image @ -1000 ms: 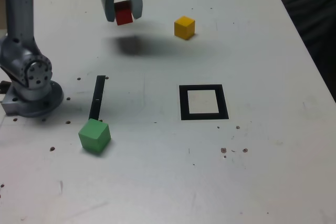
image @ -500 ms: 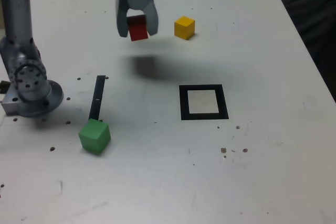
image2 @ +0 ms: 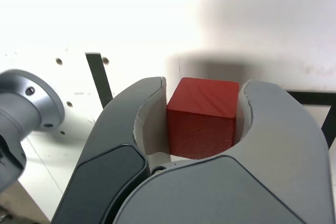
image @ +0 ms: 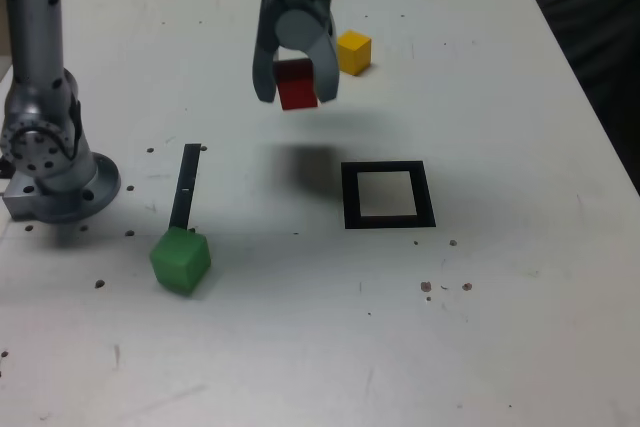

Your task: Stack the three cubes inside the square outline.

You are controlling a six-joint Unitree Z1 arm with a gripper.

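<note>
Gripper (image: 296, 87) clamped on red cube (image: 297, 84), held clear above the worktop (image: 500, 97), its shadow below. Square outline (image: 388, 195) lies near, toward the exterior view's right, unoccupied. Yellow cube (image: 353, 51) sits just behind the gripper. Green cube (image: 180, 259) rests by the black strip (image: 185, 185).

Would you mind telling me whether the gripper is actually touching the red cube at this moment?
Touching. The wrist view shows the gripper with both jaws pressed flush against opposite sides of the red cube, with no gap on either side.
</note>
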